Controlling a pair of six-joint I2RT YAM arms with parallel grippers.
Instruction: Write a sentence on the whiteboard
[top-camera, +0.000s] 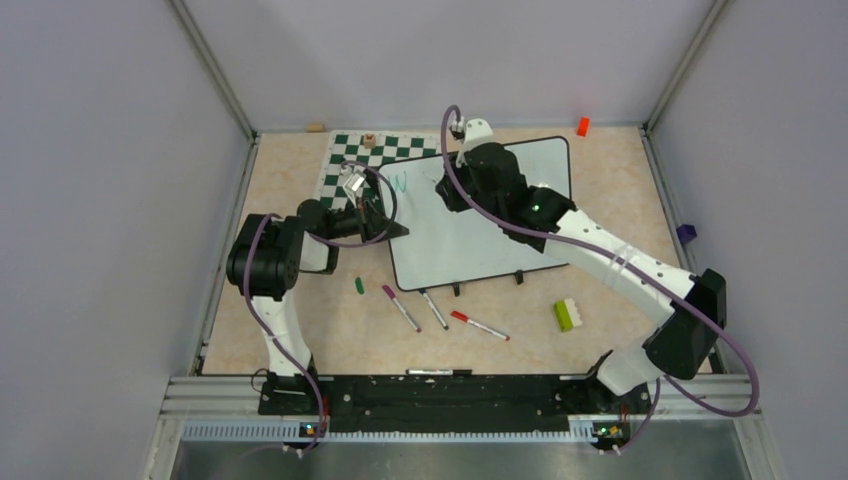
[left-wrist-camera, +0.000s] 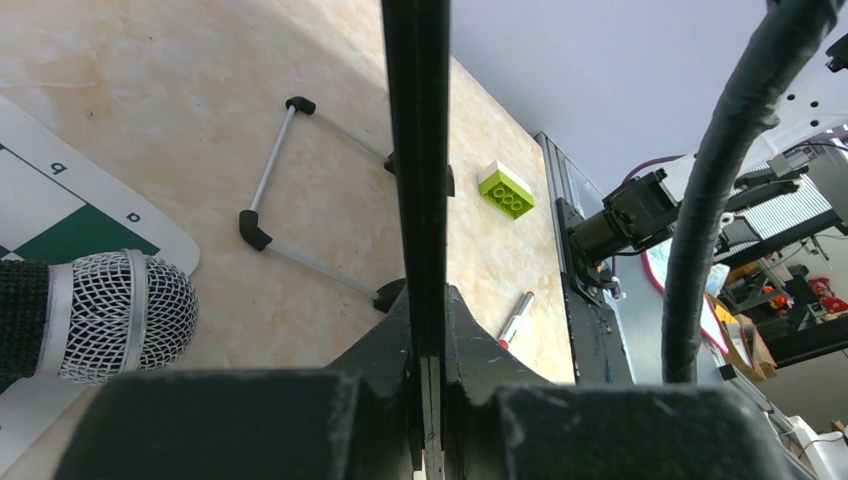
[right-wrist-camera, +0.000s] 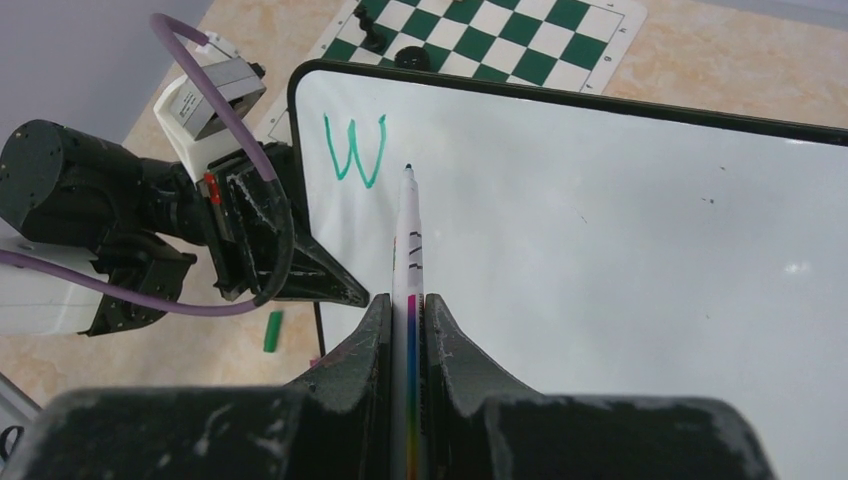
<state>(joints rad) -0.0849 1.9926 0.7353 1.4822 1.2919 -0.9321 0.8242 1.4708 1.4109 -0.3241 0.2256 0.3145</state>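
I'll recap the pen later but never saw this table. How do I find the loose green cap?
Find the whiteboard mid-table. Off its near left corner lies a loose row of items. The green cap sits at the row's left end: a short stub, far shorter than the purple-tipped pen, dark-tipped pen and red-tipped pen to its right.

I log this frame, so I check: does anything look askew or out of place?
The whiteboard sits skewed, its far left corner over the chess mat. A green cap lies loose near three markers.
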